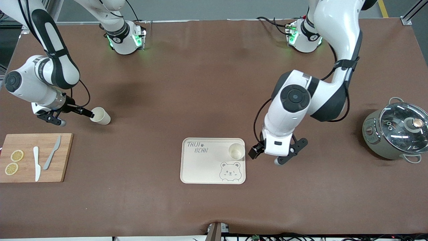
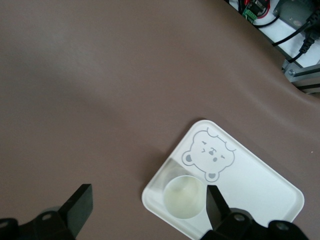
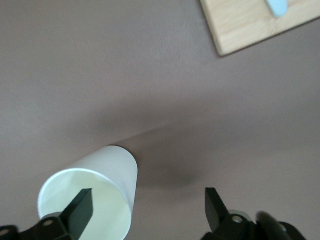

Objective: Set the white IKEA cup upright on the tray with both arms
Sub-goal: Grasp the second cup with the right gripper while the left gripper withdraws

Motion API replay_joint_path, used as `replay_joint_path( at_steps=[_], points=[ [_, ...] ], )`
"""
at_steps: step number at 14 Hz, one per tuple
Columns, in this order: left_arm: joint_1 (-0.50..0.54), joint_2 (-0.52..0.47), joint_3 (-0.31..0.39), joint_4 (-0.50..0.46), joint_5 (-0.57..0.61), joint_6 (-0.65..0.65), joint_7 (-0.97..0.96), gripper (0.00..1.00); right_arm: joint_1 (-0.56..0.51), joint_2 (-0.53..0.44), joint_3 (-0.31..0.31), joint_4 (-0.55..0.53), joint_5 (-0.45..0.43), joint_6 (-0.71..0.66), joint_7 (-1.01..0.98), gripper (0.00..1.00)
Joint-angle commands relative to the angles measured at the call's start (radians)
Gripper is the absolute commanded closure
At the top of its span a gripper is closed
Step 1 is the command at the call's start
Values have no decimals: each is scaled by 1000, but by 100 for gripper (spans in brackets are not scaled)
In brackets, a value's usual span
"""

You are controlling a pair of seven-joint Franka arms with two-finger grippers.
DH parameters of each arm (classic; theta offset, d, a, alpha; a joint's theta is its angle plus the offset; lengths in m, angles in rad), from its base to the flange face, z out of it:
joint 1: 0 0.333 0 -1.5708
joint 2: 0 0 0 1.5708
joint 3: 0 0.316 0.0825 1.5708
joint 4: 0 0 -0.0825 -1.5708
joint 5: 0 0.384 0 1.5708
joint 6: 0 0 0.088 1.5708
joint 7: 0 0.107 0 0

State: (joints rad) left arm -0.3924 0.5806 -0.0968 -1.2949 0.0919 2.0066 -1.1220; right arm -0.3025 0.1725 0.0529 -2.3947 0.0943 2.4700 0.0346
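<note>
White cup [image 1: 236, 151]: upright on tray [image 1: 204, 167], center frame, in its corner toward left arm's end.
Left gripper [image 1: 265, 157]: released, high above that cup.
Second cup [image 1: 100, 116]: upright, left of frame; one finger of right gripper [image 1: 87, 113] inside its rim, jaws parted.

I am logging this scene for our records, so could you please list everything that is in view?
Tray: one, cream-white, mid-table near the front camera.
Cups: two, white; one upright on the tray's corner, one standing upright on the table toward the right arm's end.
Cutting board: one, wooden, at the right arm's end.
Lemon slices: two, yellow, on the board.
Knives: two, white and grey, on the board.
Pot: one, grey-green with glass lid, at the left arm's end.
Left tool: open, over the tray's cup.
Right tool: open, one finger in the other cup's mouth.
</note>
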Motion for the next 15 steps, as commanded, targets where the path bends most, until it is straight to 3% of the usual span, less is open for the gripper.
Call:
replay_joint_path(
  at_steps=[1, 2, 3, 10, 15],
  points=[
    [13, -70, 0, -27, 23, -83, 74, 0, 26, -14, 5, -38, 10, 24, 19, 43],
    [29, -88, 0, -27, 23, -103, 88, 0, 31, -13, 5, -38, 10, 24, 36, 77],
    [47, -108, 0, -27, 23, -121, 100, 0, 40, -14, 5, -38, 10, 21, 65, 100],
    [167, -205, -3, -29, 14, -261, 269, 0, 94, -21, 5, -17, 9, -6, 117, 100],
    [250, -258, -4, -29, 12, -318, 372, 0, 91, -31, 5, 99, 9, -204, 116, 100]
  ],
)
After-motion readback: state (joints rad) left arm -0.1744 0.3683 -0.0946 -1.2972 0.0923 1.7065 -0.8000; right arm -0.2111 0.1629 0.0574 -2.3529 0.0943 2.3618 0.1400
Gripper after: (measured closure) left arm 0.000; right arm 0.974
